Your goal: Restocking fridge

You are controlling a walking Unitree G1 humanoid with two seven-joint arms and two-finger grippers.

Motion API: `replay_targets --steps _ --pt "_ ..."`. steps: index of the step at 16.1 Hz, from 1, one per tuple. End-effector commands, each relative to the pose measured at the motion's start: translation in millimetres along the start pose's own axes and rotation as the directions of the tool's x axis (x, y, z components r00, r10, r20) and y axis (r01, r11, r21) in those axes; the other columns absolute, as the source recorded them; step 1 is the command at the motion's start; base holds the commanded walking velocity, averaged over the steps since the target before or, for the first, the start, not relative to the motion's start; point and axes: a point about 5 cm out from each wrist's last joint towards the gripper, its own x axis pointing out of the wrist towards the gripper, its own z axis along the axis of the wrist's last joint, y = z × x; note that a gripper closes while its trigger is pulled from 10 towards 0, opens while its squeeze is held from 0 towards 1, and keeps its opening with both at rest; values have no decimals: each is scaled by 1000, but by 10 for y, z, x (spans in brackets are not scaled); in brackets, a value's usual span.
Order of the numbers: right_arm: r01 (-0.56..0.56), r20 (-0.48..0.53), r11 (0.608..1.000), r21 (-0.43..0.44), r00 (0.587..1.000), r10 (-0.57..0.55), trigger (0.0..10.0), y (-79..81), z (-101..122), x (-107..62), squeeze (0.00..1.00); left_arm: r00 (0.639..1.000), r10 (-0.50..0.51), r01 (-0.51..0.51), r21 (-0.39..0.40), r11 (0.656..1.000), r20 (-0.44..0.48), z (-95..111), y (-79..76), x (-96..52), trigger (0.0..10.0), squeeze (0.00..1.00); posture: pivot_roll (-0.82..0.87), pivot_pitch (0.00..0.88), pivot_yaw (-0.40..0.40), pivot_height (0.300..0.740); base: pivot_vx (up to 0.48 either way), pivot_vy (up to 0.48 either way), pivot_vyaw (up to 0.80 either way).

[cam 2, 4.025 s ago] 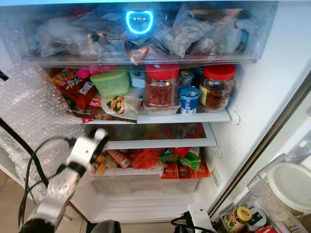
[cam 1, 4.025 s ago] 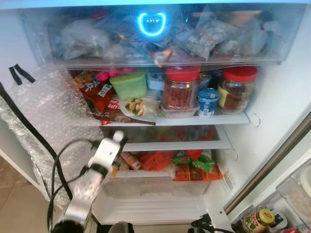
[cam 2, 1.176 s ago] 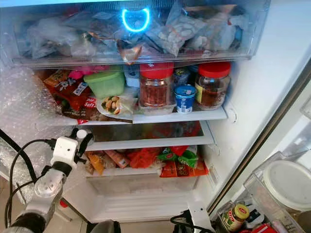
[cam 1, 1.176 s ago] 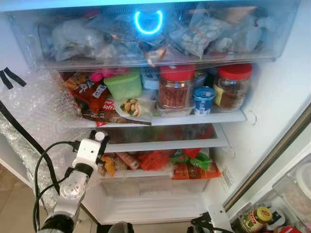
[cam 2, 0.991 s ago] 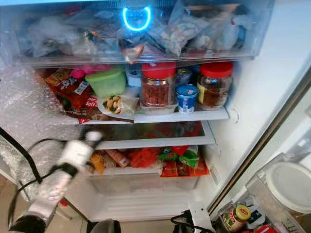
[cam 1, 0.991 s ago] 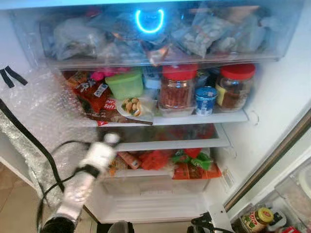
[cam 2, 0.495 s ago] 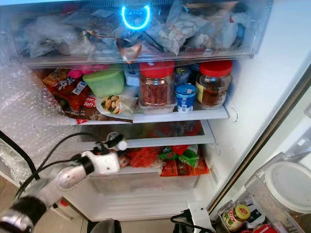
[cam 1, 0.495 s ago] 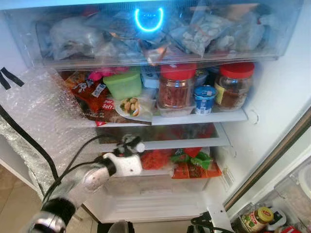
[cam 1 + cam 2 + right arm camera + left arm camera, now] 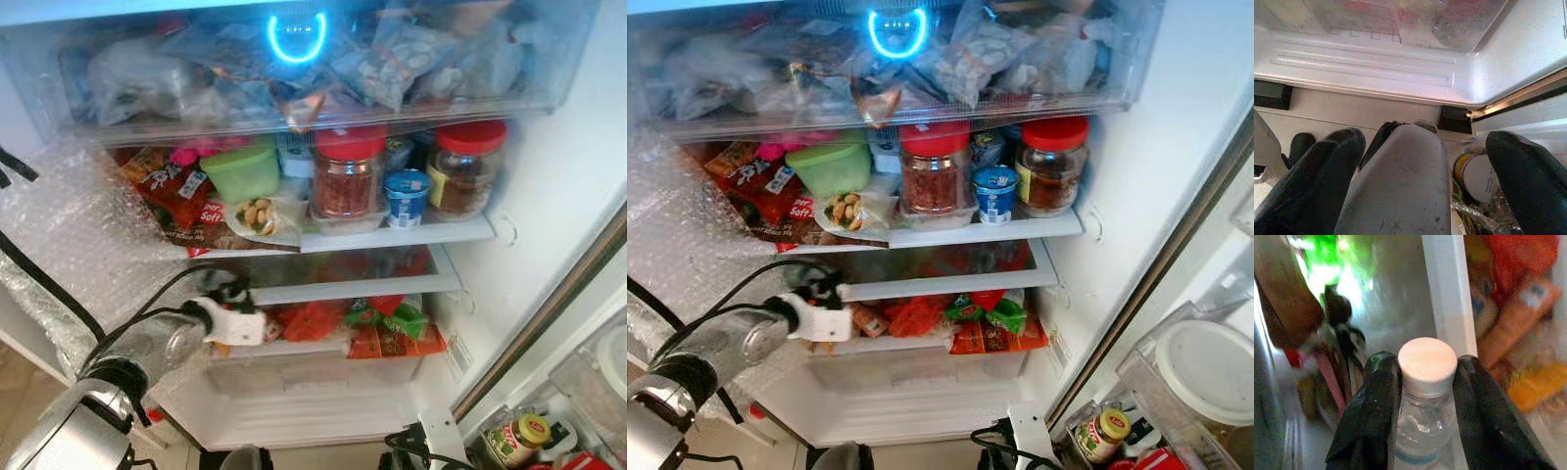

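Swinging in since a second ago, your left tool (image 9: 1422,396) grips a water bottle (image 9: 1426,401) by its neck, just left of the red bag (image 9: 312,319). Next, slide it onto that lower shelf (image 9: 362,290). Right tool (image 9: 1415,186) hangs spread, idle.

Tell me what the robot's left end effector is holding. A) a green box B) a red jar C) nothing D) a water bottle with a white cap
D. In the left wrist view the left end effector has its two black fingers closed on the neck of a clear water bottle with a white cap, in front of the fridge shelves.
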Motion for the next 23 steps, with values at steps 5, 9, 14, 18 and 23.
replay_targets --steps 5,9,14,18,23 --pt "17 -12 999 30 1000 -17 10000 5 -38 -4 0 992 23 -24 -6 1000 -125 -149 -25 1 10000 0 -22 0 48 647 0 0 0" --pt "21 -11 999 29 1000 -21 10000 5 -43 -6 0 974 156 -169 -67 983 -164 -140 103 39 10000 0 -26 0 47 647 0 0 0" --pt "23 -12 999 31 1000 -22 10000 2 -42 -6 0 958 168 -194 -98 976 -232 -207 131 32 10000 1000 -24 0 45 647 0 0 0" --pt "23 -12 999 29 1000 -22 10000 1 -36 -4 0 953 190 -225 -137 965 -235 -210 155 29 10000 1000 -20 0 44 647 0 0 0" --pt "24 -13 999 29 1000 -24 10000 5 -34 -2 0 958 221 -262 -247 933 -182 -107 231 72 10000 1000 -22 0 46 647 0 0 0"
